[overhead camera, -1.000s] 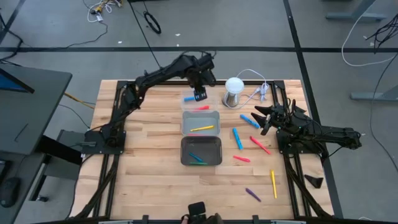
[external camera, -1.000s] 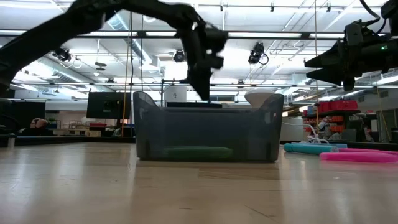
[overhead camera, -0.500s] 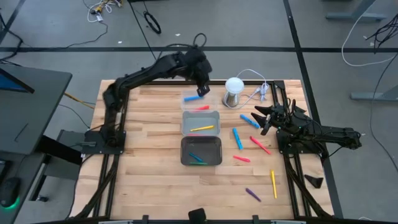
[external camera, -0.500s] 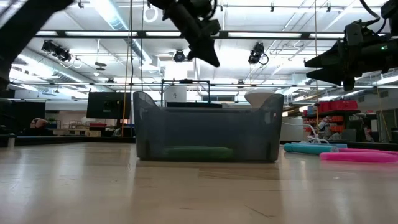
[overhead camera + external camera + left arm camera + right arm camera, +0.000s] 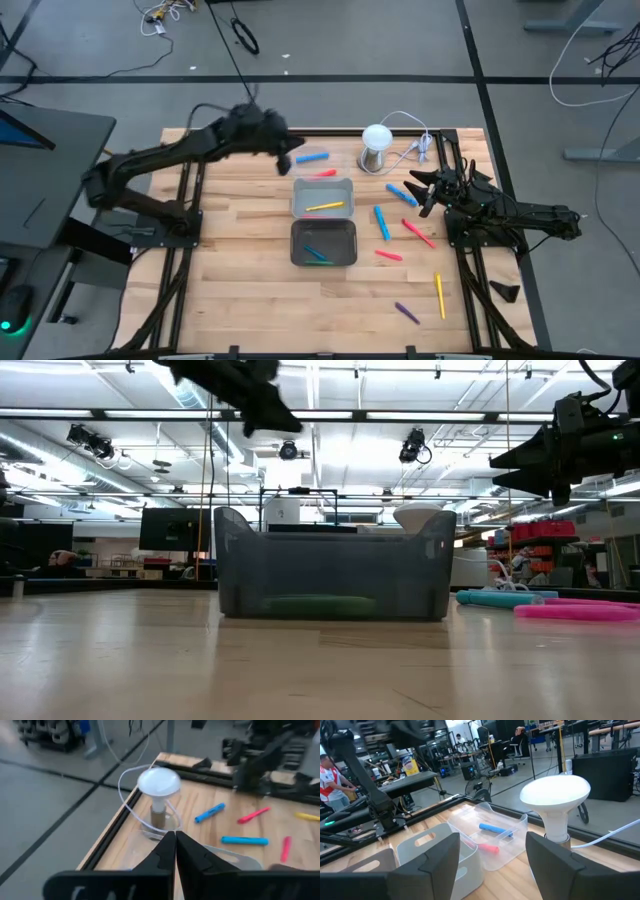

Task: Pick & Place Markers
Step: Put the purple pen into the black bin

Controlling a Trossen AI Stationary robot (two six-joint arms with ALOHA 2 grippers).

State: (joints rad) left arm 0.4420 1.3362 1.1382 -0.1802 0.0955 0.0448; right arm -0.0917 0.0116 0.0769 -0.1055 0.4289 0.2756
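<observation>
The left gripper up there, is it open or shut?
Shut. The left gripper shows its two dark fingers pressed together with no gap and nothing between them, above the table's back-left part.

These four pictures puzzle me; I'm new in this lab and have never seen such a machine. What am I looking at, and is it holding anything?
Two dark robot arms work at a wooden table. One picture looks straight down, one looks level across the tabletop, and two come from cameras on the arms' wrists. The left gripper hangs shut and empty above the table's far left part. The right gripper waits open near the white-domed lamp. Loose markers lie scattered on the right. Two grey trays and a clear tray each hold some markers.
</observation>
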